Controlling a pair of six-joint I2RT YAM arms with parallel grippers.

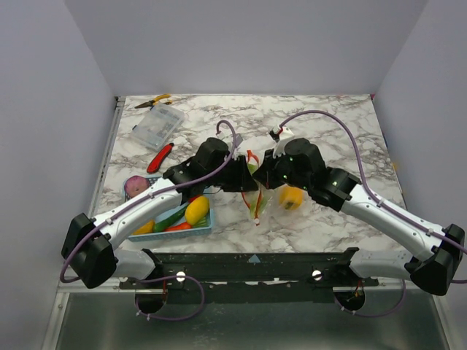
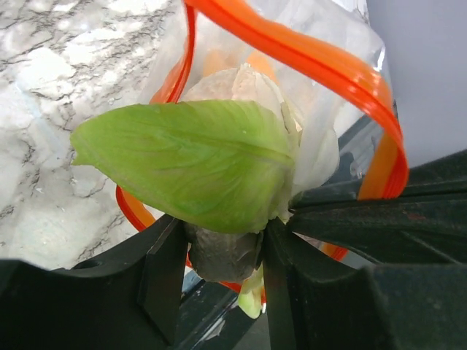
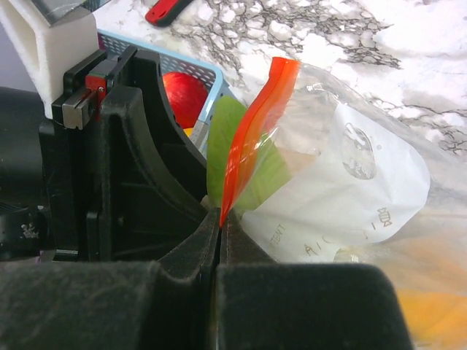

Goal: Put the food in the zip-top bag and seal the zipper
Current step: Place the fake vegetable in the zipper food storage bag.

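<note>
My left gripper point(image 2: 219, 270) is shut on the stem of the white cauliflower point(image 2: 190, 164), whose green leaf and white head sit in the open mouth of the zip-top bag point(image 2: 321, 146). The red-orange zipper point(image 2: 314, 65) loops around it. My right gripper point(image 3: 220, 226) is shut on the zipper strip point(image 3: 255, 131) and holds the bag point(image 3: 350, 197) up by it. In the top view the two grippers, left point(image 1: 243, 175) and right point(image 1: 260, 175), meet over the bag point(image 1: 255, 195). A yellow pepper point(image 1: 291, 197) shows inside the bag.
The blue mesh basket point(image 1: 207, 221) at front left holds a yellow piece point(image 1: 196, 209), a green piece point(image 1: 169, 219), a purple onion point(image 1: 136, 187) and a red apple point(image 3: 182, 95). A red-handled knife point(image 1: 160, 157), a clear rigid box point(image 1: 157, 125) and pliers point(image 1: 155, 100) lie at back left.
</note>
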